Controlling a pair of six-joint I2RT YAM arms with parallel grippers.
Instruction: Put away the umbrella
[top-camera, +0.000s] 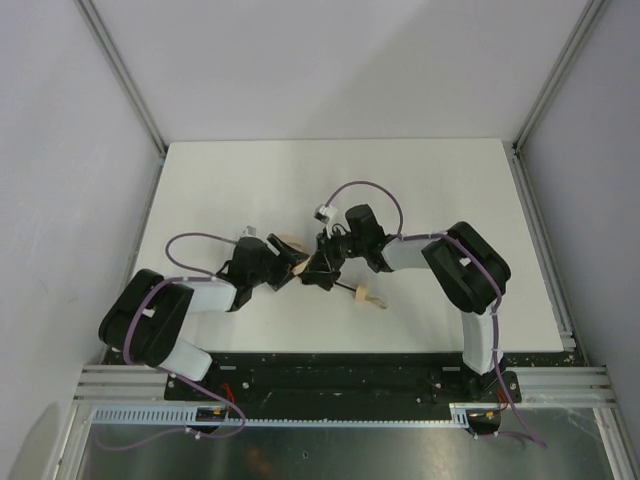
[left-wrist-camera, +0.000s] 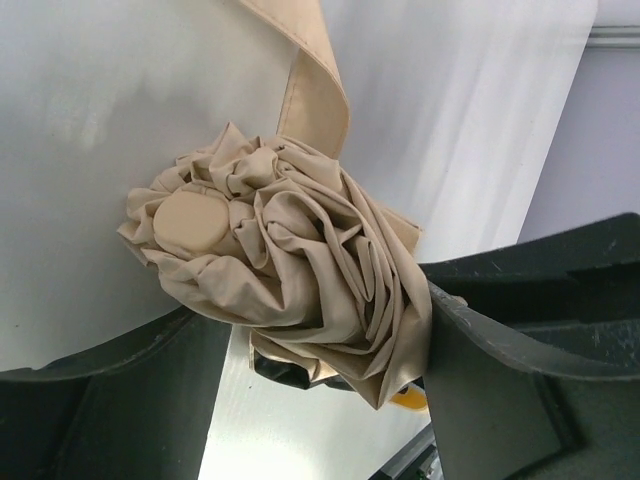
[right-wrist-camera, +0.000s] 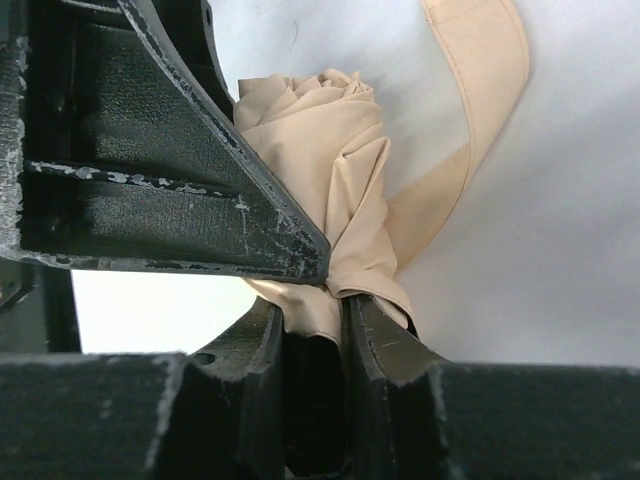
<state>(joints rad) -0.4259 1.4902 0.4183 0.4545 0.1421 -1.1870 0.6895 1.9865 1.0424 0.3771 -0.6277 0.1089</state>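
The umbrella is a crumpled beige-tan bundle with a round fabric cap facing the left wrist camera and a loose strap hanging out. In the top view the bundle sits between both grippers at the table's middle. Its thin black shaft and pale wooden handle stick out toward the near right. My left gripper is closing on the bundle, which is between its two fingers. My right gripper is shut on a fold of the same fabric. The strap curls beside it.
The white table is bounded by grey walls and metal rails at the sides. The left gripper's finger crowds the right wrist view. The two grippers nearly touch.
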